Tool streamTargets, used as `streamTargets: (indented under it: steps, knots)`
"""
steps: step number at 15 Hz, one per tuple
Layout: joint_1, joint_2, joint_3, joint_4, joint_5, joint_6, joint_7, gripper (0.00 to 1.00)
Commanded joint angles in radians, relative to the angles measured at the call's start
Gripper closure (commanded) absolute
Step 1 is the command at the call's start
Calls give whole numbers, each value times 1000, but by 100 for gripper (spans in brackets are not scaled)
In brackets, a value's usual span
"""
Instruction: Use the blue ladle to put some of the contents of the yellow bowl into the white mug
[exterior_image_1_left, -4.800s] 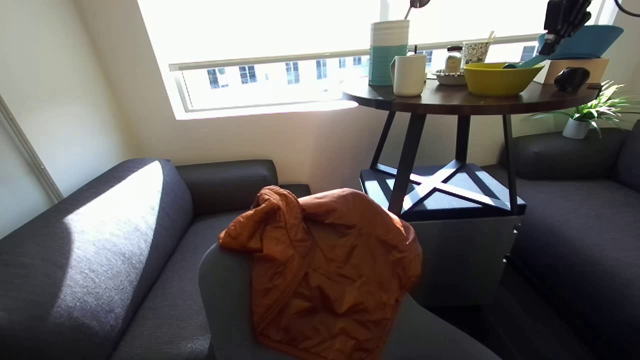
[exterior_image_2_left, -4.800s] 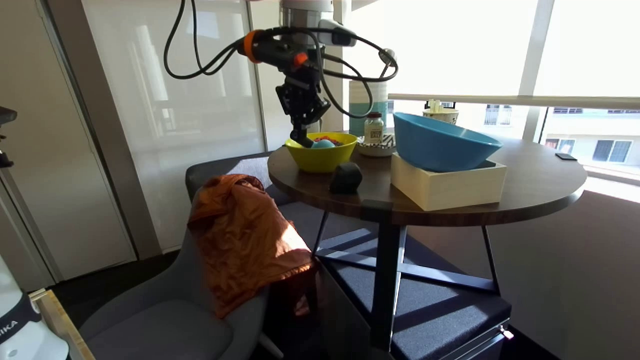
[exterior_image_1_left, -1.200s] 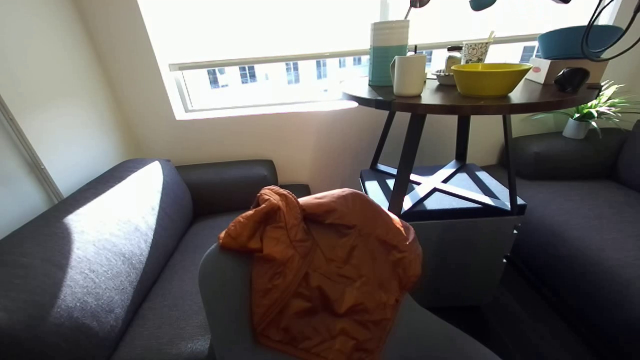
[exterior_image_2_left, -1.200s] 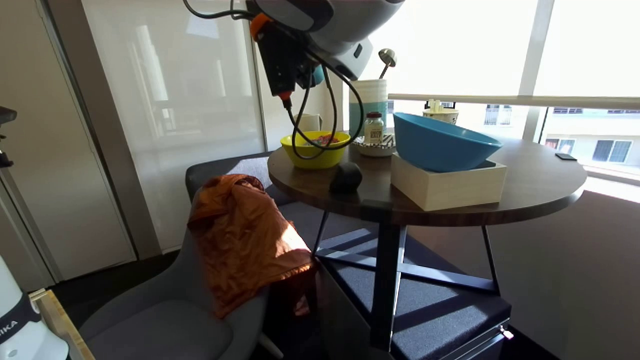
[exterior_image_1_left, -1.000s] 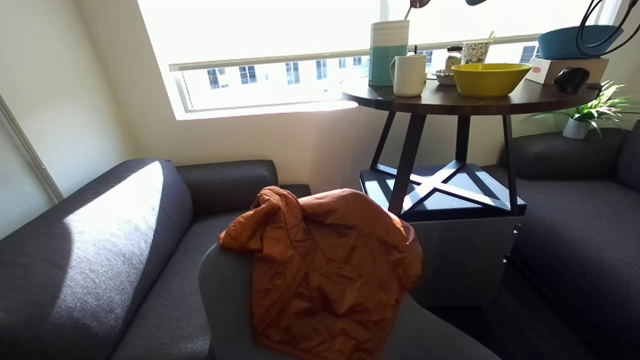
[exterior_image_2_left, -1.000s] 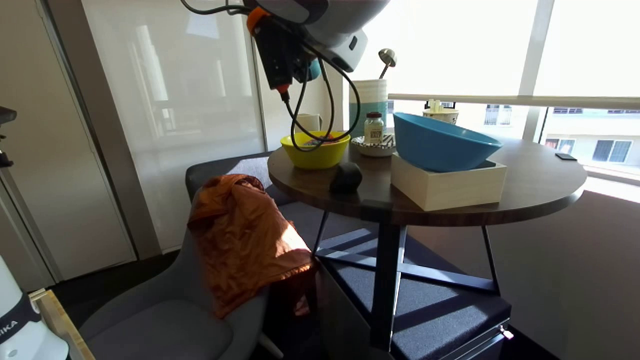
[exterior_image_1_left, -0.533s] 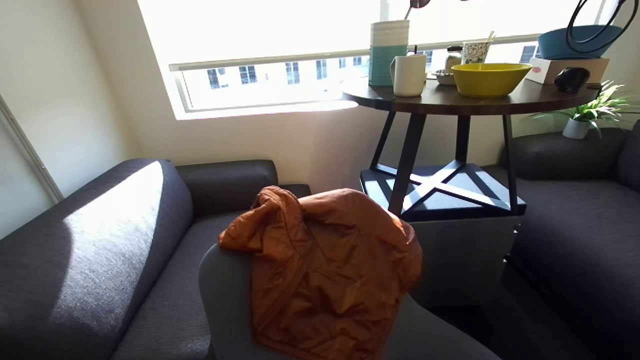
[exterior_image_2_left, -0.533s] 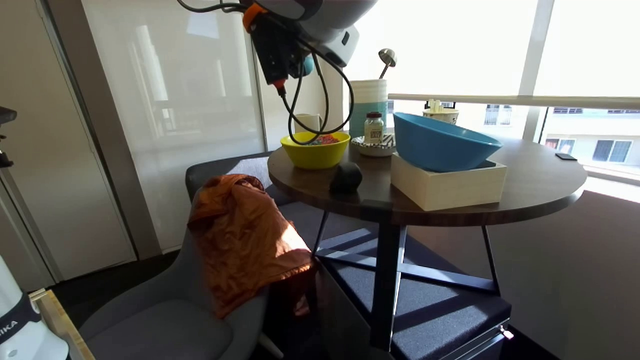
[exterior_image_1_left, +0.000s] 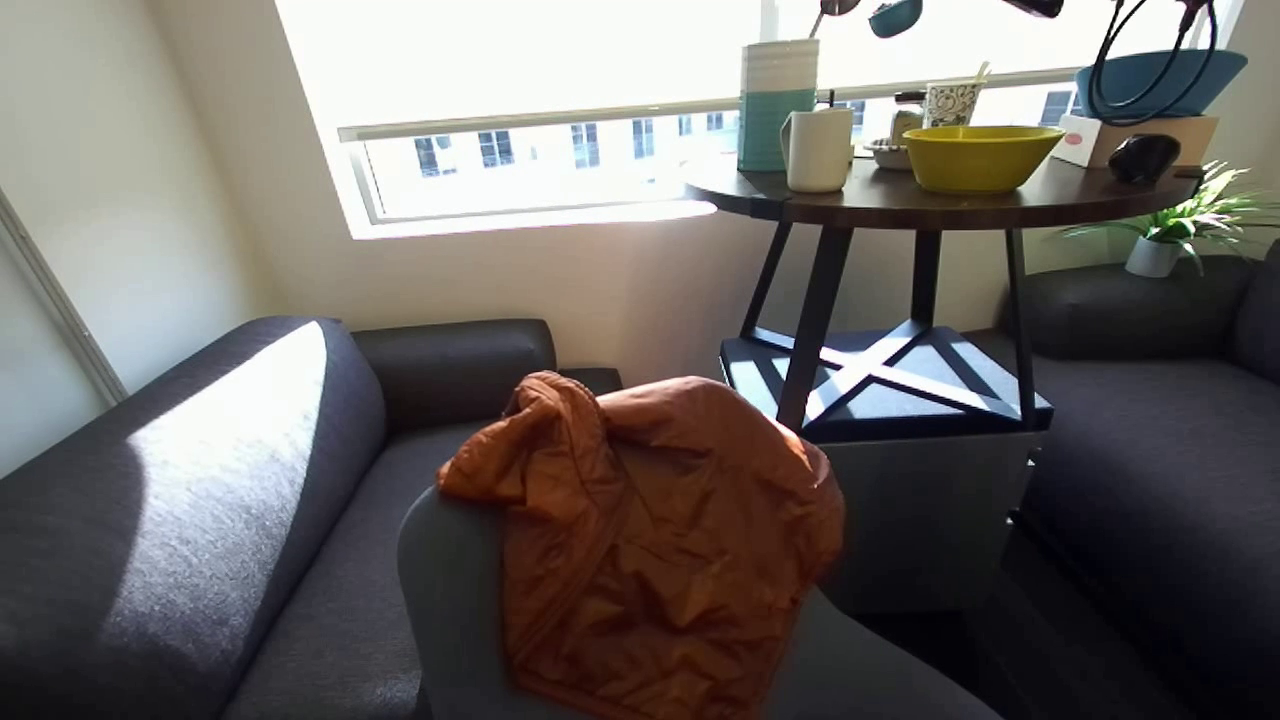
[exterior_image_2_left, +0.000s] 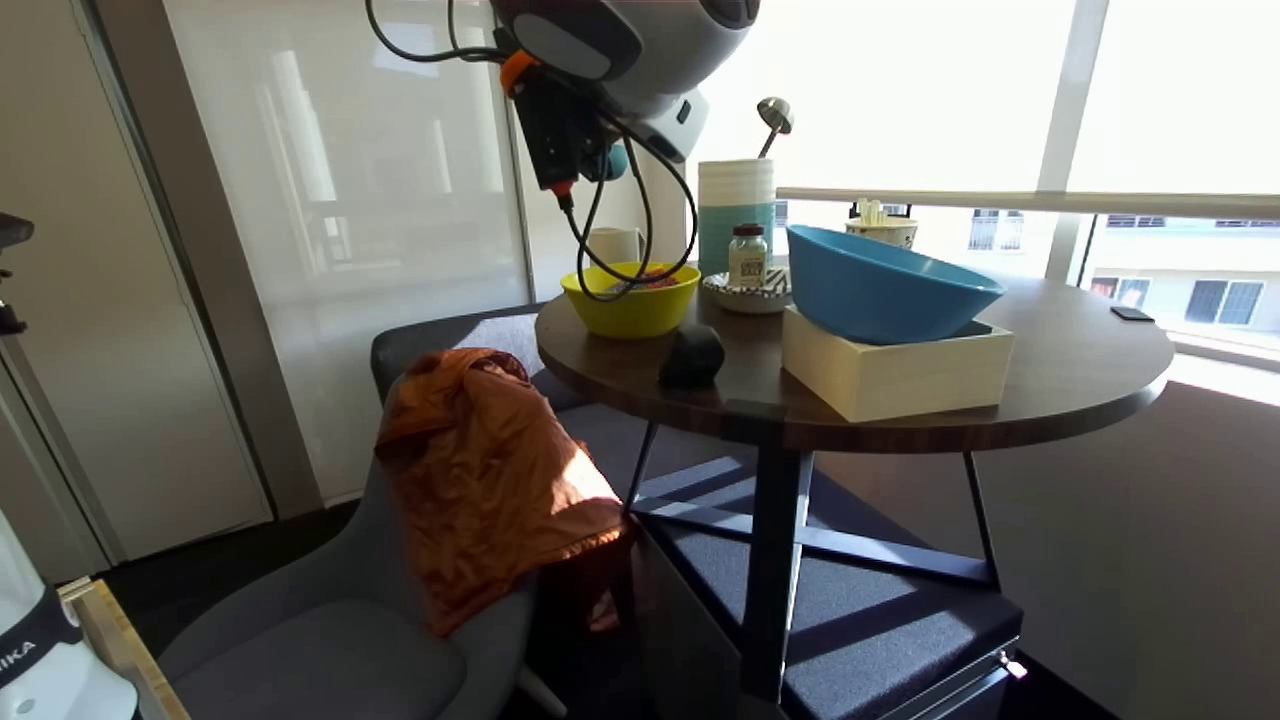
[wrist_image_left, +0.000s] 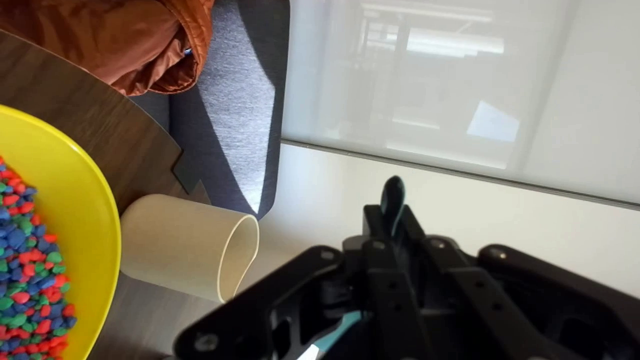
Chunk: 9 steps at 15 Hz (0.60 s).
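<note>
Some air between ladle (exterior_image_1_left: 895, 17) and mug-rim (exterior_image_1_left: 822, 115)

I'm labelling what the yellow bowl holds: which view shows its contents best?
The wrist view: it looks into the yellow bowl, at red, blue and green pieces, though cropped. Exterior views show less: a small patch over the rim, or only the bowl's wall.

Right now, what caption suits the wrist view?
Gripper holding blue ladle, white mug beside yellow bowl of multicoloured pebble-like pieces.

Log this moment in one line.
gripper: holding blue ladle aloft, load unseen; yellow bowl: multicolored pebbles inside; white mug: upright on round table
</note>
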Motion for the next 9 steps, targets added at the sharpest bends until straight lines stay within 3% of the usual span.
streamTargets:
  steps: [1, 9]
  knots:
    - [23, 29, 15, 27, -20, 77, 47, 98]
    - [47, 50, 43, 39, -81, 152, 51, 98]
